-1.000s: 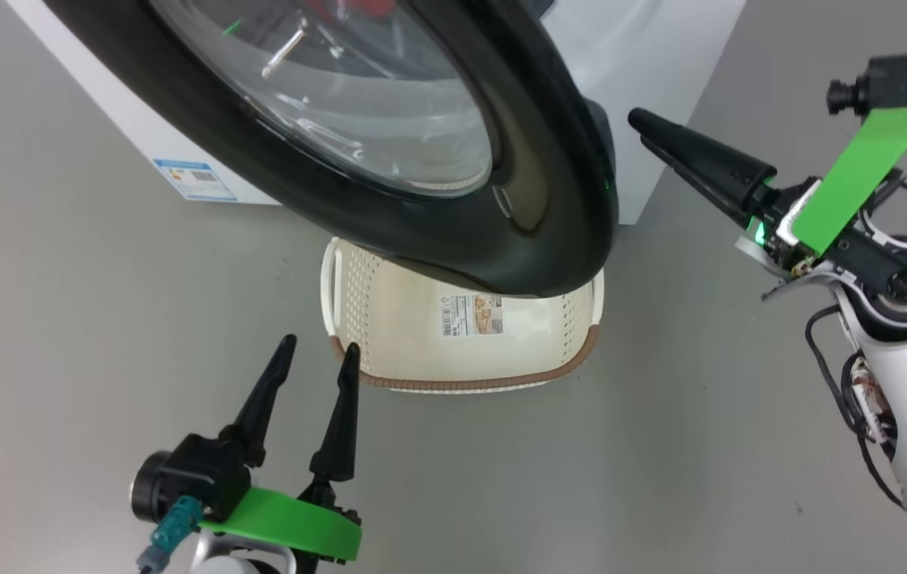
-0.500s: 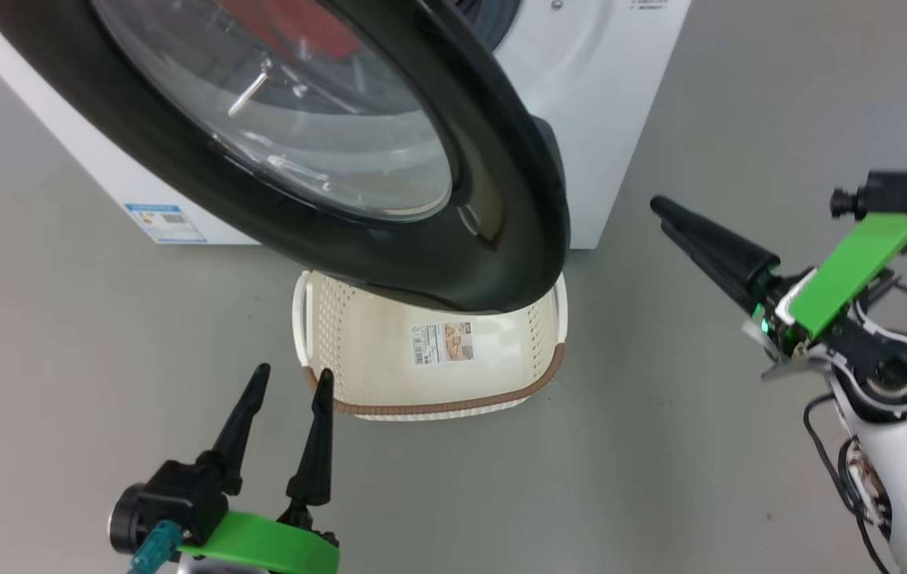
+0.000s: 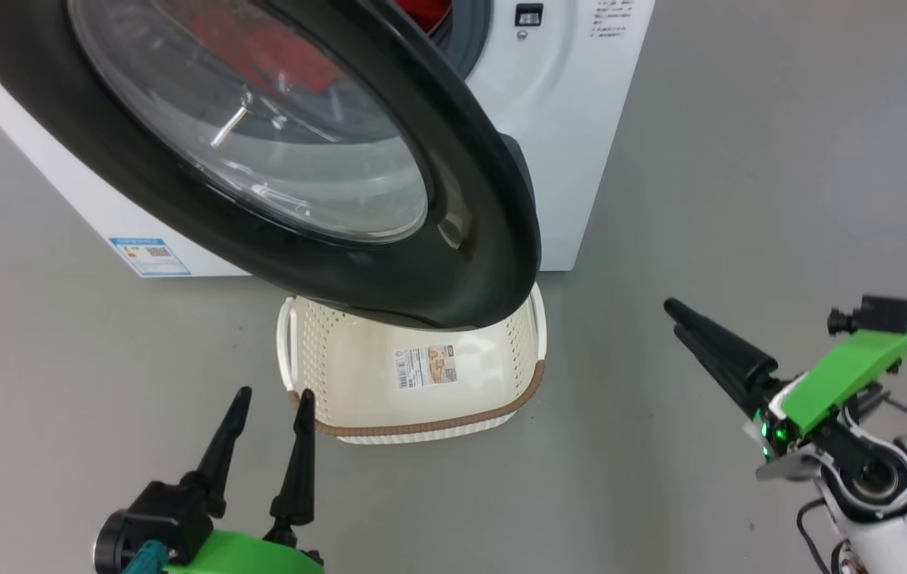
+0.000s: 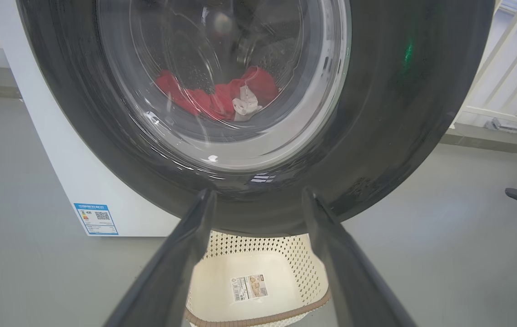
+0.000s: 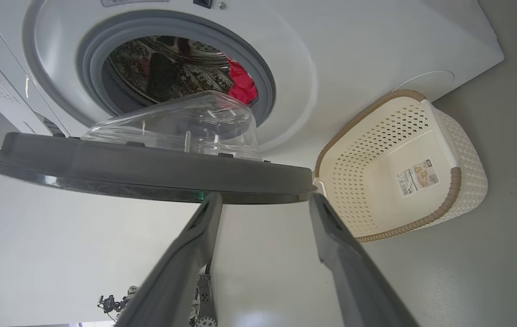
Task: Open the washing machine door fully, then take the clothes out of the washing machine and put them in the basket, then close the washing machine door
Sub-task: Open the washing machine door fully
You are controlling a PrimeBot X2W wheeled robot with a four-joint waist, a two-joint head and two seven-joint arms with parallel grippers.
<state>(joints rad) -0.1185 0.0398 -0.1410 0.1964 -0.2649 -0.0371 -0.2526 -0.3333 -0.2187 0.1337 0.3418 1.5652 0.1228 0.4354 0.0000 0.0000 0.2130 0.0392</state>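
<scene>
The washing machine door [image 3: 493, 231] stands swung out from the white washing machine [image 3: 573, 119], its black rim hanging over the basket [image 3: 414, 426]. Red clothes [image 5: 242, 84] lie in the drum, and through the glass they show with a white piece [image 4: 213, 97]. My left gripper [image 3: 274, 392] is open just left of the basket's near corner and holds nothing. My right gripper [image 3: 673, 315] is open and empty, off to the right of the door's free edge and apart from it. From the right wrist, the door [image 5: 149, 175] shows edge-on just beyond my open fingers [image 5: 265, 196].
Grey floor [image 3: 740, 159] lies open to the right of the machine. A blue label [image 3: 149, 255] sits low on the machine's front. White railing [image 4: 504, 68] stands behind on the right in the left wrist view.
The head camera has moved, so the whole picture has shifted and more of the machine's front shows. My right gripper has drawn back and down from the door's free edge.
</scene>
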